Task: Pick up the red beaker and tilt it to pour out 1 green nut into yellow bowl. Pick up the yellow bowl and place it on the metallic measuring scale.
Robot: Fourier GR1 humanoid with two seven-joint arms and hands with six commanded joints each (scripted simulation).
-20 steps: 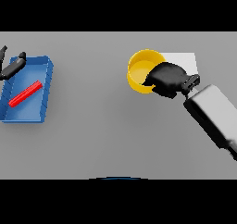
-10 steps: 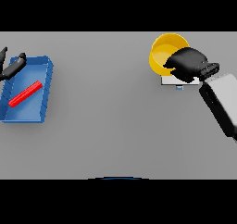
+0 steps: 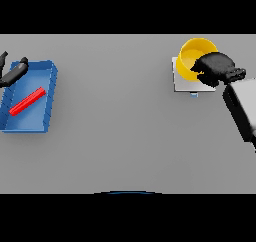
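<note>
The yellow bowl (image 3: 192,57) is at the far right of the table, over the metallic measuring scale (image 3: 183,82), which shows as a pale square plate under it. My right hand (image 3: 215,68) is shut on the bowl's right rim, its dark fingers curled over the edge. Whether the bowl rests on the scale or hangs just above it cannot be told. No nut shows inside the bowl. The red beaker (image 3: 27,101) lies on its side in the blue tray (image 3: 50,93) at the far left. My left hand (image 3: 14,72) sits at the tray's upper left corner, fingers partly curled.
The blue tray's raised walls surround the beaker on all sides. A small blue tab (image 3: 194,94) sticks out from the scale's near edge. My right forearm (image 3: 242,108) slants in from the right edge.
My right hand has carried the yellow bowl to the right and slightly farther back, from beside the scale to over it. The left hand and beaker have not moved.
</note>
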